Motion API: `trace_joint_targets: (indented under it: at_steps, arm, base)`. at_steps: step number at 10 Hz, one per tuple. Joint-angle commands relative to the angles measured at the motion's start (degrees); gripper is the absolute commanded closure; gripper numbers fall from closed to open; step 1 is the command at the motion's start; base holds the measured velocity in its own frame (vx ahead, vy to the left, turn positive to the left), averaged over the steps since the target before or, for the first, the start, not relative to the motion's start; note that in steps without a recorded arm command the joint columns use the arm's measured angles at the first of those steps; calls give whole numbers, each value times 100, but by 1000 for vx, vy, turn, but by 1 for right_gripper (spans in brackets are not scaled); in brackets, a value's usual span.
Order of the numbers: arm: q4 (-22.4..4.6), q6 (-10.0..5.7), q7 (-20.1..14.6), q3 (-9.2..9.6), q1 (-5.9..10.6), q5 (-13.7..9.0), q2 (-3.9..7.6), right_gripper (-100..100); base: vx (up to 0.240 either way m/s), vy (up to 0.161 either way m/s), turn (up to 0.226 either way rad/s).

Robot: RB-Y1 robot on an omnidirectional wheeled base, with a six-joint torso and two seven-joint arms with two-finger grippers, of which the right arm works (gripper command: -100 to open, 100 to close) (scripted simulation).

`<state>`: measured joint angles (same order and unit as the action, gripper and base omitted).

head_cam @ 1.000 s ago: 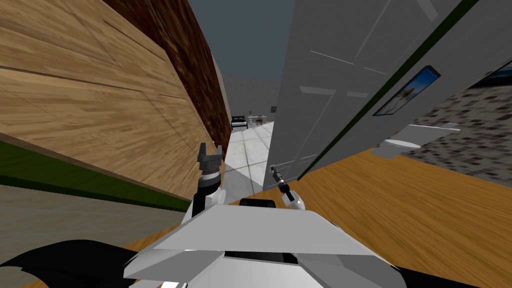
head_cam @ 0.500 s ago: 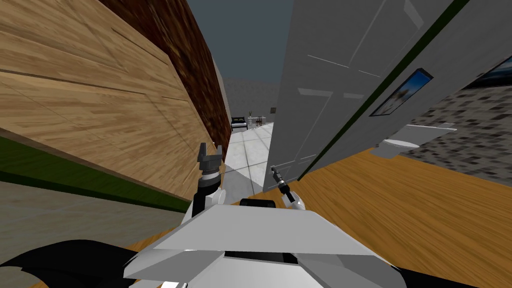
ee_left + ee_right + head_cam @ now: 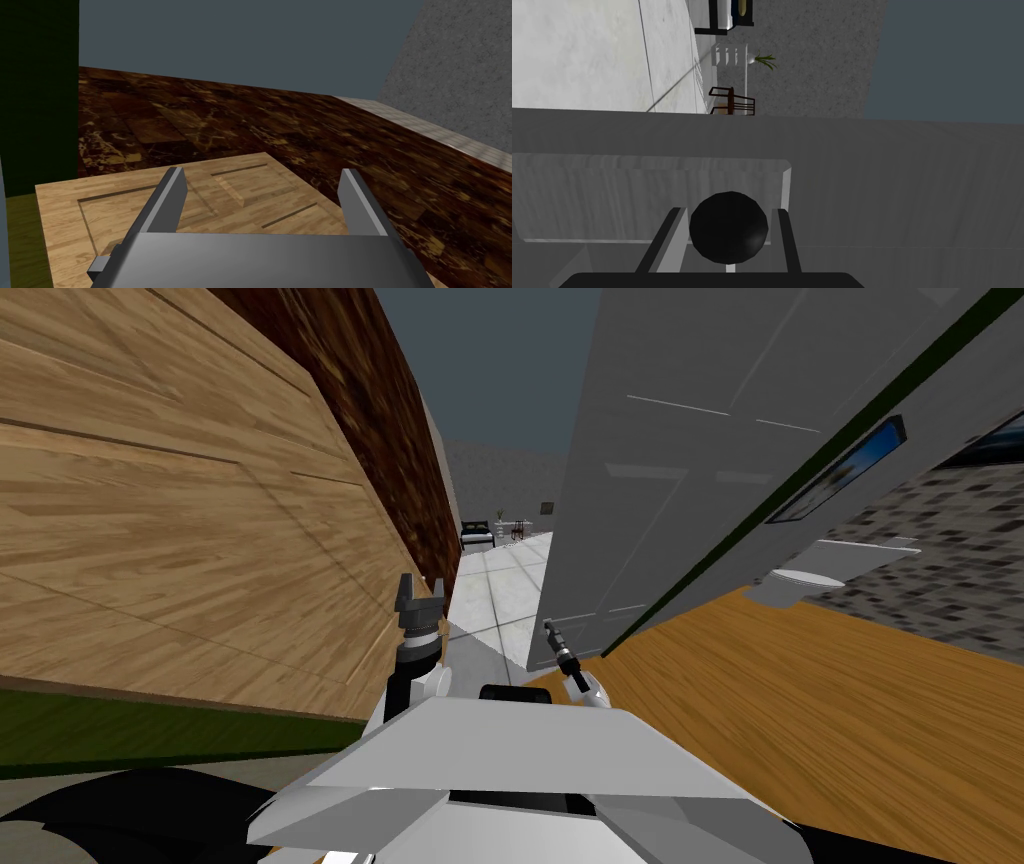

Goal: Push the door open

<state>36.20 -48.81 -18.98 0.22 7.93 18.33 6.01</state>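
- Far left of the grey door: wooden panelled door, running back to a dark brown marbled wall.
- Left gripper, left of the grey door and close beside the wooden panelled door: fingers spread wide, nothing between them, pointing along the wooden panels toward the marbled wall.
- Between the wooden panelled door and the grey door: a gap with pale tiled floor leading to a far room with a bed, a chair and a potted plant against its back wall.
- Right gripper, at the grey door's near edge, low down: fingers narrowed around a round black knob, one at each side of it; cannot tell for sure whether they touch it.
- Grey door itself: panelled, standing ajar, its free edge next to the gap, the knob on the face toward the right gripper.
- Right of the grey door: a framed picture on the wall, a white toilet below it, wooden floor in front.
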Motion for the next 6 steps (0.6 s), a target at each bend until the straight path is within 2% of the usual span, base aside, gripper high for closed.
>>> trace_joint_targets:
  at_steps: [1,6]
  arm:
    - [-84,-45,67,-155,70,-98,66,100]
    - [-109,12,255,-451,73,-305,61,100]
  base:
    - [203,90,-50]
    - [191,115,-55]
